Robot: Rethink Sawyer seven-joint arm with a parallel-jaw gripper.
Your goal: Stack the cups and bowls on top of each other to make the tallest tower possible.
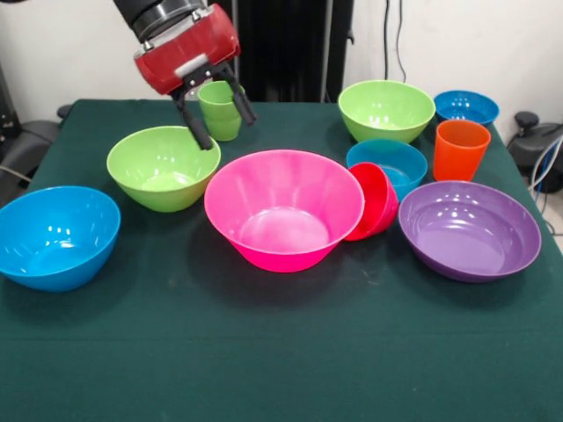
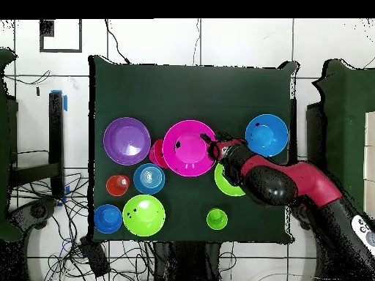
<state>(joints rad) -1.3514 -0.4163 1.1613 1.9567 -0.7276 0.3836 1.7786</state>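
Hovering hand (image 1: 214, 112) (fingers spread) seems to frame green cup (image 1: 221, 111); overhead shows it at pink bowl's rim.

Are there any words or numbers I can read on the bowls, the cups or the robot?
No text can be read in either view.
The bowls, such as the big pink bowl, and the cups, like the orange cup, are plain, with no labels.
The robot's hand has a pale patch on its red casing, but no words or numbers can be made out on it.
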